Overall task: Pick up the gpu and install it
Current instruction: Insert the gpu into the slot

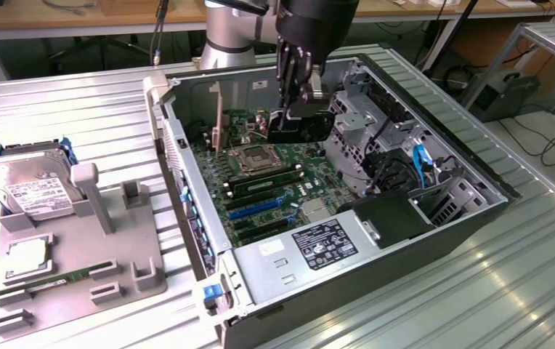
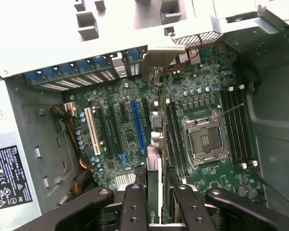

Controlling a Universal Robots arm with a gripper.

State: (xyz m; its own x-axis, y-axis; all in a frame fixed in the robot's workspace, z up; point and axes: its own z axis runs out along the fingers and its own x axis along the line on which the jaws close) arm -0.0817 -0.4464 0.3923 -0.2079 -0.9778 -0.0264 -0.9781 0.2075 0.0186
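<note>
The tool (image 2: pixel 155 195) pinches the gpu (image 2: pixel 154 166) edge-on above the motherboard (image 2: pixel 207 91) inside the open computer case (image 1: pixel 452 211). If the card sits skewed in that grip, it could miss the blue slot (image 2: pixel 137 125) and scrape the empty processor socket (image 2: pixel 204 139) nearby.

gpu (image 2: pixel 155 161) in gripper (image 2: pixel 156 195) above motherboard (image 1: pixel 258 185), hard drive (image 1: pixel 25 185) outside case (image 1: pixel 433 243)

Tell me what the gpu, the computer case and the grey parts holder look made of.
gpu: black shroud, likely plastic, with a bare silver metal bracket.
Computer case: sheet metal, probably steel, dull grey with folded edges.
Parts holder: probably plastic, moulded or printed; matte uniform grey, blocky shapes.
</note>
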